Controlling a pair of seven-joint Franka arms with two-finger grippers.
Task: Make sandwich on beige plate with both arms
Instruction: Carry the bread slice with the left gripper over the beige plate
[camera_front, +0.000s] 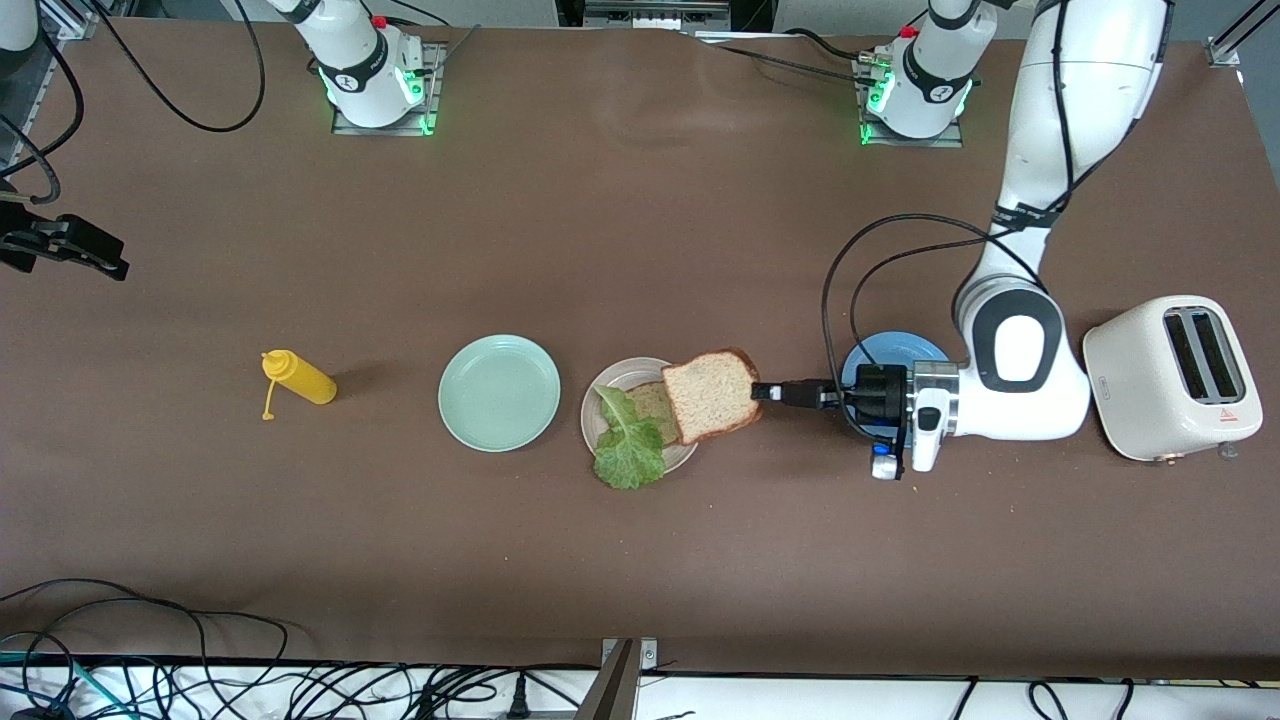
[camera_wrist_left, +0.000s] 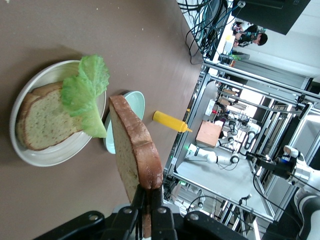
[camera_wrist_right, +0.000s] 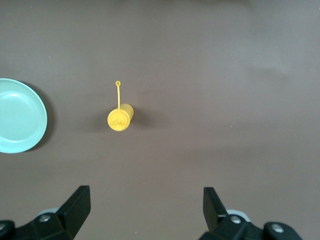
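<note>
While the left gripper (camera_front: 762, 391) pinches a bread slice (camera_front: 711, 394) over the beige plate (camera_front: 600, 400) | lettuce (camera_front: 628, 446) and second slice (camera_front: 655, 404) on plate | right gripper (camera_wrist_right: 145, 207) wide open, empty, over the yellow bottle (camera_wrist_right: 120, 119).

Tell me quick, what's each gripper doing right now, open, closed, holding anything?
Left gripper: shut on the top bread slice, held over the beige plate.
Right gripper: open, holding nothing, over the yellow mustard bottle.

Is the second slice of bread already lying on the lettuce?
No, the left end effector holds the second slice in the air above the lettuce.
</note>
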